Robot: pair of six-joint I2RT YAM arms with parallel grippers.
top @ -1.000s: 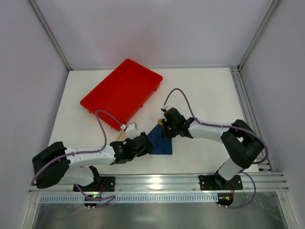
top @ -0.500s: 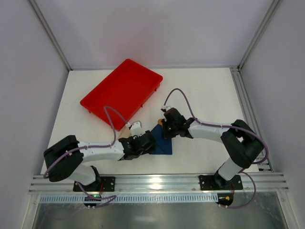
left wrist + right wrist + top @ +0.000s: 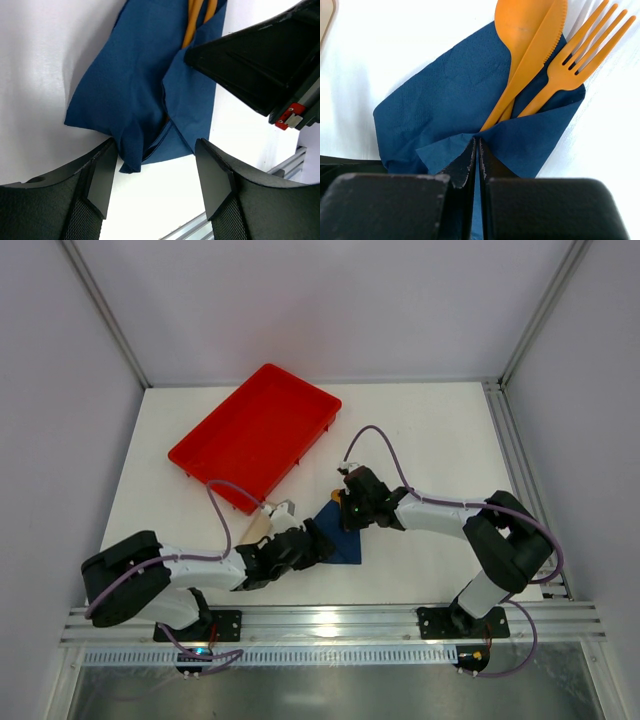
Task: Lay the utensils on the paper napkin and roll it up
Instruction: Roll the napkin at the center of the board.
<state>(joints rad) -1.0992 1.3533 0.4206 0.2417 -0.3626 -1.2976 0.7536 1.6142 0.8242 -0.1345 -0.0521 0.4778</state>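
To roll well, the left hand, fingers spread wide astride the loose near corner of the paper napkin, should close low on that flap and turn it over the orange utensils. The right hand, fingers pressed together, pins the fold over their handles. Both arms reach low, meeting mid-desk.

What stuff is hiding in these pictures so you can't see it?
- Right wrist view: handle ends of the utensils, under the folded paper napkin and the shut right claw.
- Left wrist view: their heads, cut off by the top edge.
- Top view: nearly all the utensils, hidden by the right claw.
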